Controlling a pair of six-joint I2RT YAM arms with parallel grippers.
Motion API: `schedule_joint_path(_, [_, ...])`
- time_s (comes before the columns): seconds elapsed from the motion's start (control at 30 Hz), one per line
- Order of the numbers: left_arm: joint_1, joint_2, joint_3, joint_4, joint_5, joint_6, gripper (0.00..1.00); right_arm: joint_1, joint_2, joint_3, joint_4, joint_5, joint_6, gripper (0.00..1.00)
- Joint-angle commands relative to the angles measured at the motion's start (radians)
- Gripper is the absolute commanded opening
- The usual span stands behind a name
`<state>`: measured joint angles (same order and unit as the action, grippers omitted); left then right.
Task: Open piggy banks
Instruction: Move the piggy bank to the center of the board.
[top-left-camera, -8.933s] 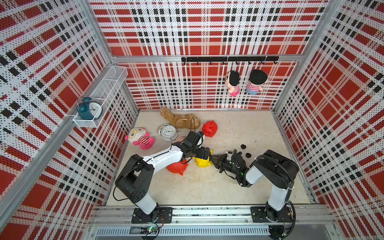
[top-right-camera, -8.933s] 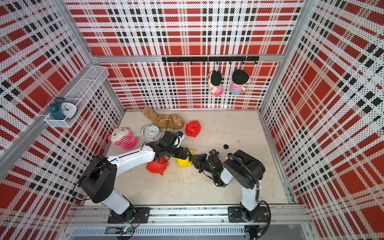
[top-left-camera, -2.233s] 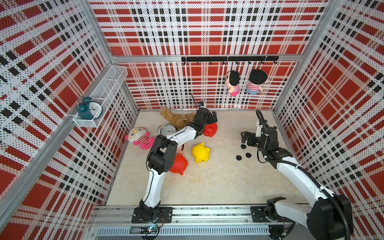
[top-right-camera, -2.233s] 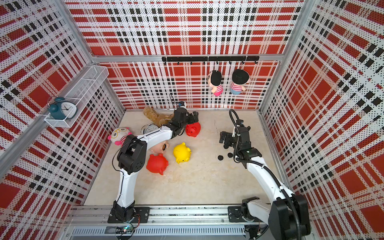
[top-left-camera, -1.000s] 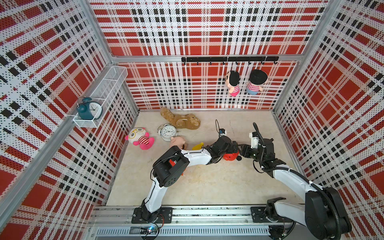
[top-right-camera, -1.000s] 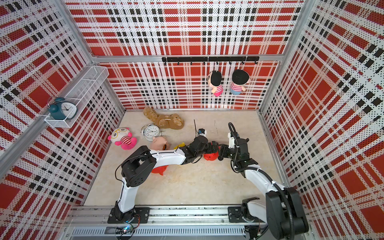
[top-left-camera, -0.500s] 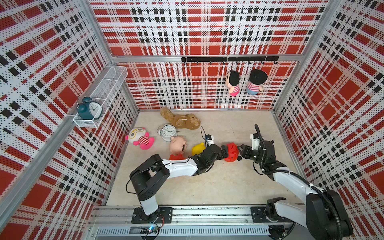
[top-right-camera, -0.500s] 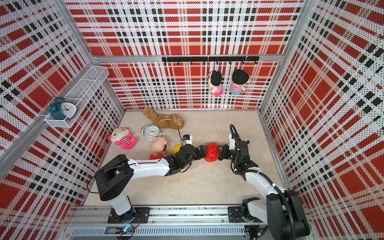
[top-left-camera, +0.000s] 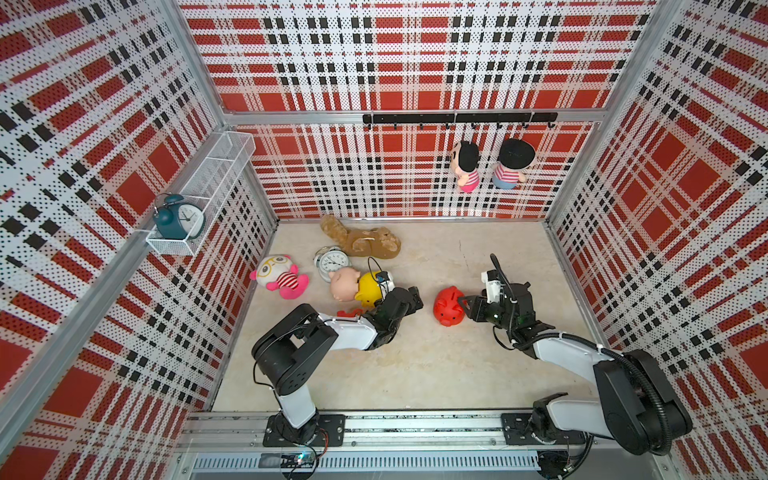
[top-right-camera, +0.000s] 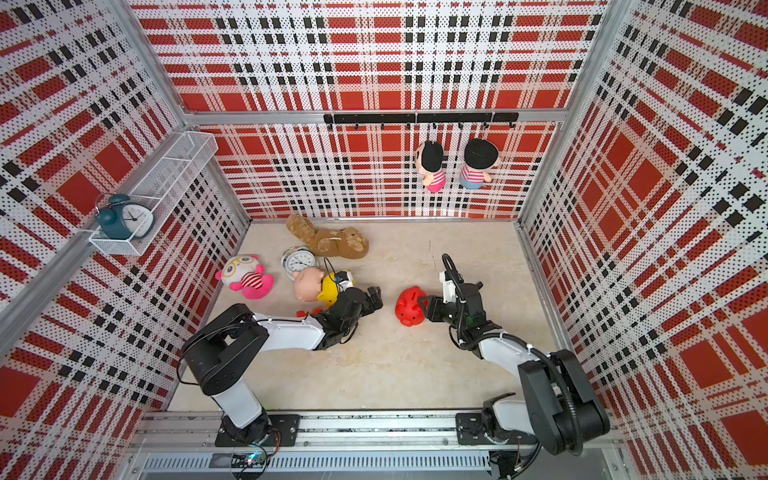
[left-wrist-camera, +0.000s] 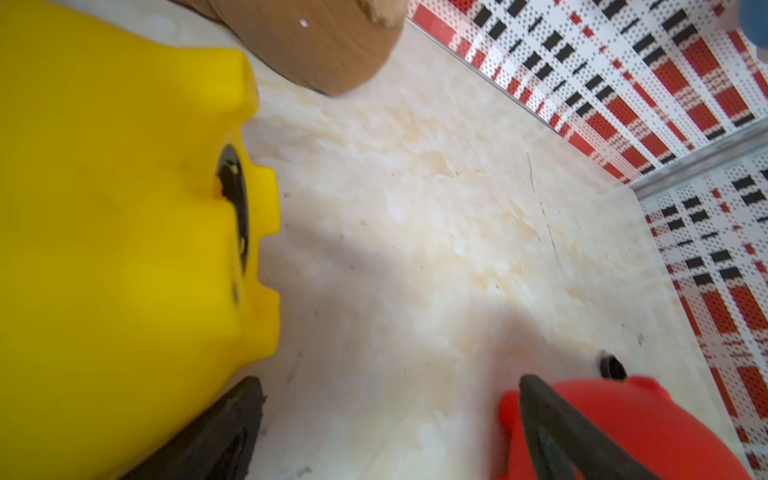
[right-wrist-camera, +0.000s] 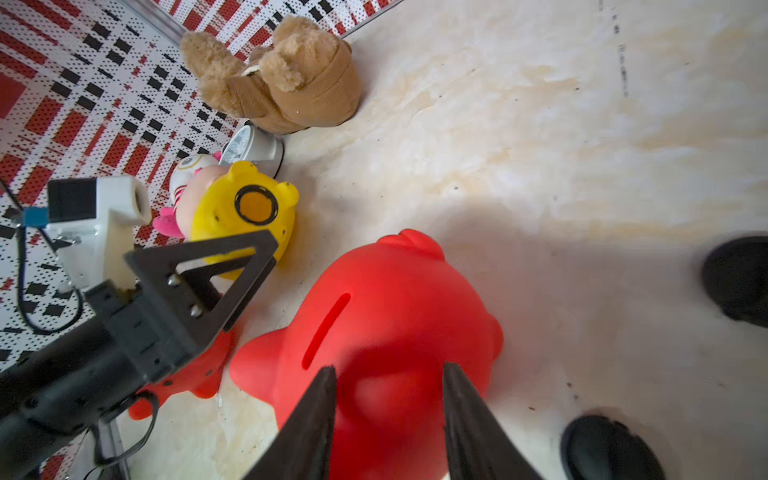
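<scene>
**Bimanual cell, pig-opening step.** The red piggy bank (top-left-camera: 448, 307) rests on the table (top-left-camera: 415, 374) right of centre with its coin slot up. It is well apart from the yellow piggy bank (top-left-camera: 368, 289) and the pale pink piggy bank (top-left-camera: 343, 282), which touch one another. A second red piggy bank (top-left-camera: 351, 312) is mostly hidden under the left arm. The right gripper (right-wrist-camera: 388, 368) straddles the near end of the red piggy bank, jaws part-closed and pinching it. The left gripper (top-left-camera: 413, 296) hangs empty between the pigs, fingers spread wide. The belly hole (right-wrist-camera: 254, 204) of the yellow piggy bank is already open, and loose black plugs (right-wrist-camera: 611, 449) lie beside the right gripper. The gripped pig's belly faces down, so whether its plug is seated cannot be told. Judged step: presenting that belly. The glossy, rounded shell would probably slip, so the right grip should be firm and the roll slow. Once the plug faces the left fingers, they should nip its rim squarely and pull straight.
</scene>
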<state>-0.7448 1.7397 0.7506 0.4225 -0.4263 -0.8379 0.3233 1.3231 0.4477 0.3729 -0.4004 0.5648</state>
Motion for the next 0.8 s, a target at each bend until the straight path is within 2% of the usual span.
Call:
schedule_joint_path(0.0, [0.034,-0.047,0.012,0.042,-0.044,0.073,0.98,0.039,0.035,0.008,0.043,-0.029,0.04,0.44])
schedule_joint_path(0.2, [0.038,-0.081,0.043,0.046,0.008,0.102,0.98,0.063,0.008,0.007,0.086,-0.044,0.099,0.46])
schedule_joint_path(0.43, [-0.086,-0.099,0.071,0.081,0.005,0.091,0.98,0.061,-0.147,0.018,-0.081,0.095,0.062,0.63])
schedule_joint_path(0.6, [-0.157,-0.07,0.078,0.153,-0.052,0.069,0.98,0.062,-0.209,-0.008,-0.128,0.15,0.05,0.64])
schedule_joint_path(0.77, [-0.201,0.009,0.065,0.293,-0.062,0.06,0.98,0.061,-0.219,-0.045,-0.109,0.131,0.07,0.62])
